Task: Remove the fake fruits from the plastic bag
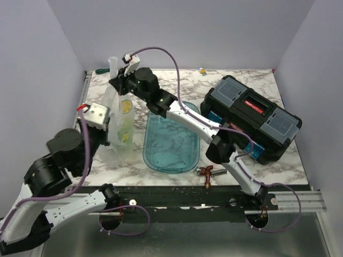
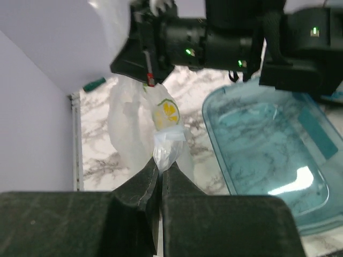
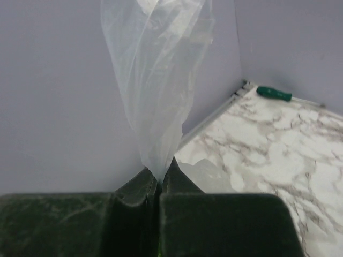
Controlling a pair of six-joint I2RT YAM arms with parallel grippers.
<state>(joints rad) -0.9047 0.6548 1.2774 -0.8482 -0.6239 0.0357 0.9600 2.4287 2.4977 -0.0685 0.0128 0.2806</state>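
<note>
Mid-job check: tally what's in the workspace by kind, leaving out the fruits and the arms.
Plastic bag: 1
Teal tray: 1
Black toolbox: 1
Copper fitting: 1
Green-handled screwdriver: 1
Small yellow object, far edge: 1
Total: 6

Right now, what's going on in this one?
Both arms have hold of the plastic bag, which stands just left of the teal tray. The right gripper is shut on the bag near its top, and the left gripper is shut on a fold higher up. Lemon slices are printed on the plastic, and no fake fruits show inside the bag. None lie in the tray yet.
</note>
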